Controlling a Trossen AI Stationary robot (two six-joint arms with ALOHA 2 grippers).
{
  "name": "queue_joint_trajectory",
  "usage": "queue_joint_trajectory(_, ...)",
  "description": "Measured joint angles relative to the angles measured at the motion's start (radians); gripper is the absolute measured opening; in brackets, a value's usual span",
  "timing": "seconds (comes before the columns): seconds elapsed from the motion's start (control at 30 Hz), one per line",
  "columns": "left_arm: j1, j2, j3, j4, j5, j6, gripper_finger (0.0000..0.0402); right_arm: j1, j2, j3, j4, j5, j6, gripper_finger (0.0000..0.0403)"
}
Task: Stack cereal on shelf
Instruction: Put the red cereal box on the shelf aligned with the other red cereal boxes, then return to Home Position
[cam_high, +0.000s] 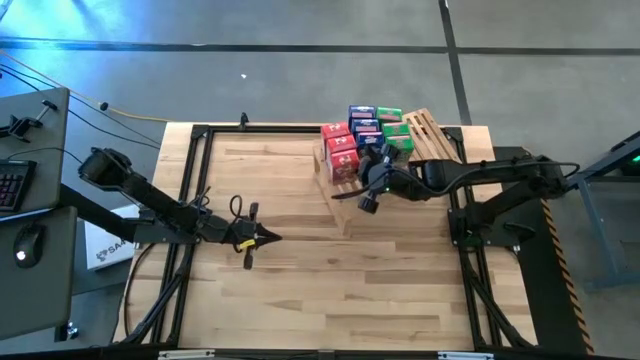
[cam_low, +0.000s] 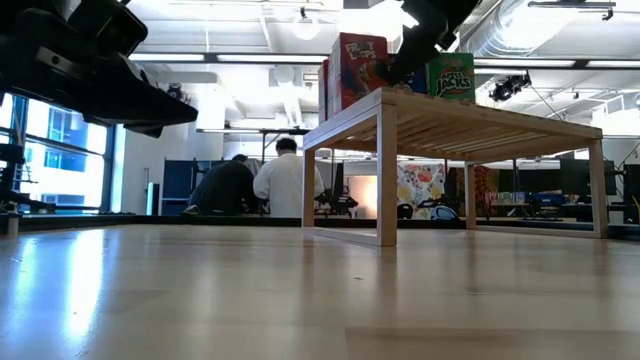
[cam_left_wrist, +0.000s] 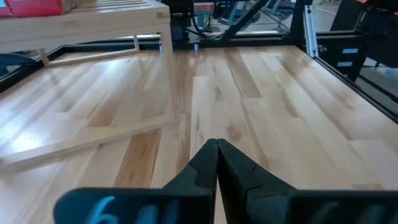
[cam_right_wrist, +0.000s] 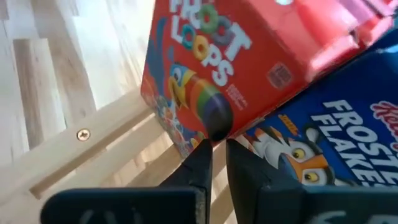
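Item: cereal boxes (cam_high: 360, 135), light, stiff, crushable cardboard, massed on the wooden shelf (cam_high: 430, 135); best taken across the narrow sides. Right gripper (cam_right_wrist: 214, 149) is nearly closed at a red box's (cam_right_wrist: 205, 68) corner, nothing visibly clamped. Left gripper (cam_left_wrist: 216, 155) is shut, empty, parked over the table (cam_high: 330, 290)

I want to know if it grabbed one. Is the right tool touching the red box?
Cannot tell. In the right wrist view the right tool has its tips right at the red box, with no plain contact or gap.
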Motion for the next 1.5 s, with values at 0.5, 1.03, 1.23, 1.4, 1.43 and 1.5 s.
queue_joint_trajectory(0.5, 0.124, -0.072, 0.0, 0.013, 0.194, 0.054, 0.0, 0.196, -0.224, -0.334, 0.345, -0.175, -0.218, 0.0002)
queue_joint_trajectory(1.03, 0.485, -0.257, 0.0, -0.072, 0.5, 0.104, 0.0, 0.263, -0.82, -0.763, 0.555, -0.308, -0.28, 0.0)
queue_joint_trajectory(1.23, 0.526, -0.335, 0.0, -0.144, 0.509, 0.135, 0.0, 0.262, -0.987, -0.878, 0.582, -0.271, -0.311, 0.0)
queue_joint_trajectory(1.4, 0.574, -0.426, 0.0, -0.204, 0.509, 0.153, 0.0, 0.242, -1.101, -0.947, 0.606, -0.186, -0.334, 0.0)
queue_joint_trajectory(1.43, 0.587, -0.444, 0.0, -0.224, 0.509, 0.152, 0.0, 0.235, -1.121, -0.958, 0.61, -0.183, -0.334, 0.0)
queue_joint_trajectory(1.5, 0.614, -0.477, 0.0, -0.259, 0.509, 0.152, 0.0, 0.216, -1.163, -0.978, 0.61, -0.198, -0.324, 0.0)
